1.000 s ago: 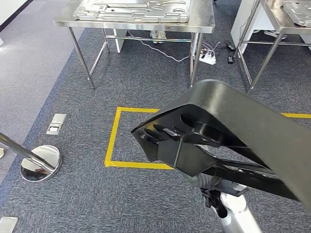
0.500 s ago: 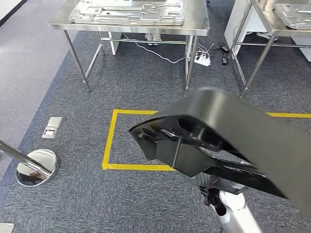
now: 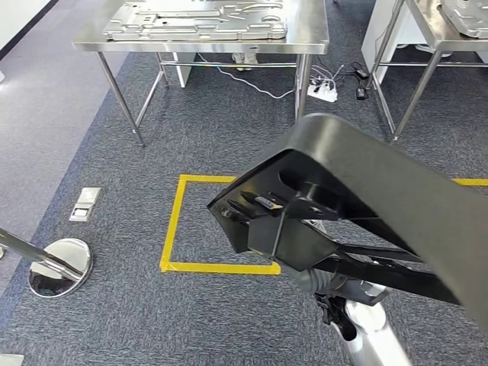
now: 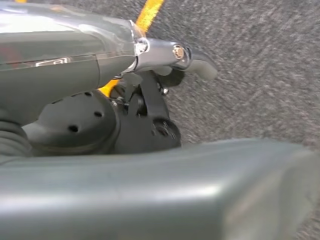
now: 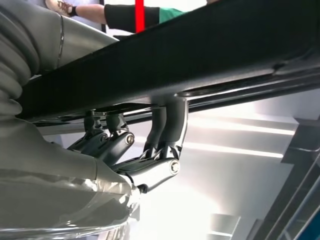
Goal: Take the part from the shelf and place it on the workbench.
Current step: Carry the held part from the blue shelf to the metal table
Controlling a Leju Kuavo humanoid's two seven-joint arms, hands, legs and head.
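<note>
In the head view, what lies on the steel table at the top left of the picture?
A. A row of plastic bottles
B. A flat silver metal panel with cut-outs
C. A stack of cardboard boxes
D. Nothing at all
B: a flat silver panel with holes and stamped shapes lies across the steel table, beyond the black part that the robot carries.
</note>
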